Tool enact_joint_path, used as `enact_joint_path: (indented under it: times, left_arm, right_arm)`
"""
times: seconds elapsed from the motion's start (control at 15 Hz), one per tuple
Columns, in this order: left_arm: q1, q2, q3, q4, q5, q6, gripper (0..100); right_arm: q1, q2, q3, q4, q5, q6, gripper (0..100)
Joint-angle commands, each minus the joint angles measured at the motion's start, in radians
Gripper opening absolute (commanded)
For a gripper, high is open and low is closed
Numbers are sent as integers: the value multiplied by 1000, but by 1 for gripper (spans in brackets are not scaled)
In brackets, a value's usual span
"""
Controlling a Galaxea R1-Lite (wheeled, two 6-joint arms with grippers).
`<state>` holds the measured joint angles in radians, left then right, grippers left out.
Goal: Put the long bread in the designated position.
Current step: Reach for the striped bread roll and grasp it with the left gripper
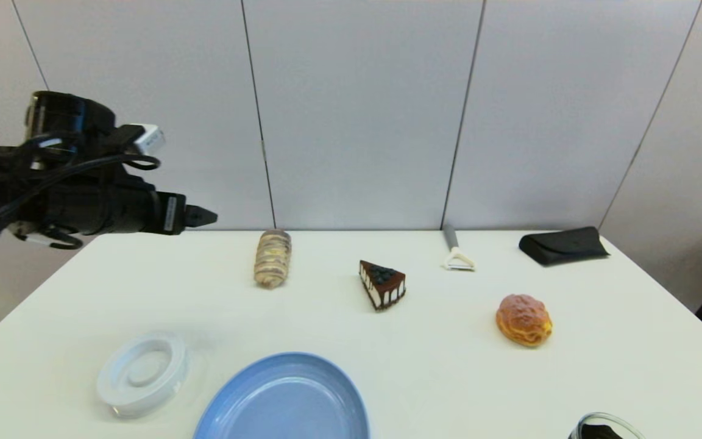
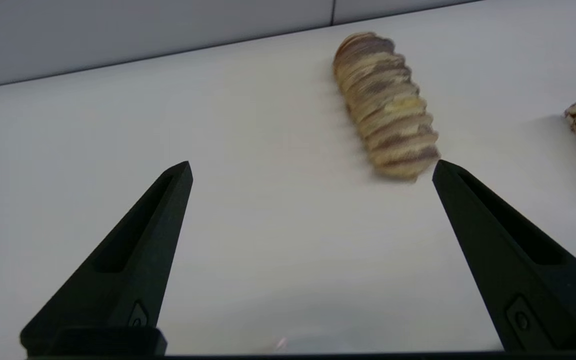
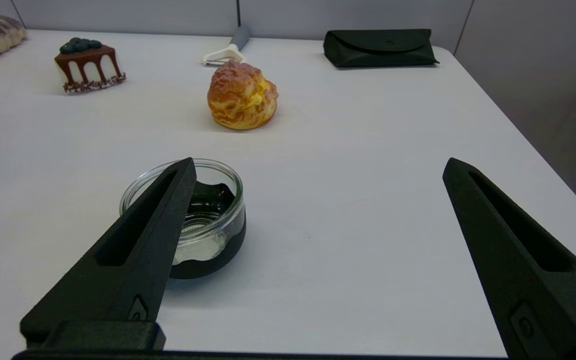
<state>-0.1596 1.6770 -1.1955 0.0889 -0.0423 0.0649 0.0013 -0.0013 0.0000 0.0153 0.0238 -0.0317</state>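
The long bread [image 1: 272,258], a ridged tan loaf with dark stripes, lies on the white table near its far edge, left of centre. My left gripper [image 1: 203,215] hovers above the table's far-left corner, left of the loaf and apart from it. In the left wrist view the gripper [image 2: 313,167] is open and holds nothing, and the bread [image 2: 385,107] lies ahead, beside one fingertip [image 2: 443,167]. My right gripper [image 3: 318,162] is open and empty over the front right of the table. The designated position carries no mark on the tabletop.
A cake slice [image 1: 382,284], a peeler [image 1: 457,253], a black case [image 1: 563,245] and a round puff bun [image 1: 523,319] sit to the bread's right. Near the front edge are a blue plate [image 1: 284,399], a white round lid [image 1: 142,373] and a glass jar [image 3: 203,220].
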Motion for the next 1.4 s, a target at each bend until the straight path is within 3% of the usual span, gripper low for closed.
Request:
enact_joint_path:
  times: [0.07, 1.0, 1.2, 1.4]
  left_arm:
    - [-86, 256, -122, -8, 1, -102, 100]
    - [-164, 489, -280, -5, 12, -218, 100]
    - [-164, 506, -295, -3, 81, -218, 100]
    - [-163, 529, -320, -5, 88, -218, 100]
  right_arm:
    - [0, 1, 0, 0, 1, -1, 100]
    - [0, 1, 0, 0, 1, -1, 100]
    - [0, 1, 0, 0, 1, -1, 100]
    - [0, 1, 0, 0, 1, -1, 100]
